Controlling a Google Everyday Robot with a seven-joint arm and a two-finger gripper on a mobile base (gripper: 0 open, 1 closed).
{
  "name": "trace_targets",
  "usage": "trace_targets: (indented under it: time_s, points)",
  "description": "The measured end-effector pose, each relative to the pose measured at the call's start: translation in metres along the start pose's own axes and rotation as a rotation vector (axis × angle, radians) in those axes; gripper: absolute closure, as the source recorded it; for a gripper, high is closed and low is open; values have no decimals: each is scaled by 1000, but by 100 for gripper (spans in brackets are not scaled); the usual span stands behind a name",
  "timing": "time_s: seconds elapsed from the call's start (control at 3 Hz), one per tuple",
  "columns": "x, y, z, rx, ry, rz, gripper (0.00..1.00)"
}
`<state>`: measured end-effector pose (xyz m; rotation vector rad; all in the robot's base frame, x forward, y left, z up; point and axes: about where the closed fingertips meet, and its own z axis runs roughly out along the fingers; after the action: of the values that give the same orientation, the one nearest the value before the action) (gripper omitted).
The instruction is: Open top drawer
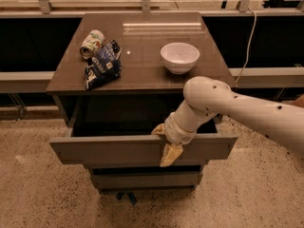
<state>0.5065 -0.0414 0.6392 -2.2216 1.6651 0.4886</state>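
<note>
The top drawer (104, 151) of the grey-brown cabinet stands pulled out toward me, its dark inside open under the cabinet top. My gripper (165, 144) sits on the top edge of its plain front panel, right of the middle. One yellow finger (170, 155) hangs down the outside of the panel. The other finger's tip (158, 129) shows just behind it, so the panel is held between them. My white arm (237, 110) comes in from the right.
On the cabinet top (142, 77) are a white bowl (179, 57), a tipped can (91, 43) and a dark snack bag (102, 65). A narrower lower drawer front (142, 178) sits beneath. Speckled floor lies around, with a low ledge and a hanging cable (247, 42) behind.
</note>
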Motion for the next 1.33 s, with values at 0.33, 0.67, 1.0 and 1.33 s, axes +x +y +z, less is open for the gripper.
trace_targets:
  time_s: [0.33, 0.67, 1.0, 1.33]
  points:
    - [0, 0, 0, 0, 0, 0, 41]
    - [-10, 26, -4, -21, 3, -25, 46]
    - [-16, 37, -7, -24, 5, -38, 42]
    - [-29, 67, -21, -19, 20, -67, 43]
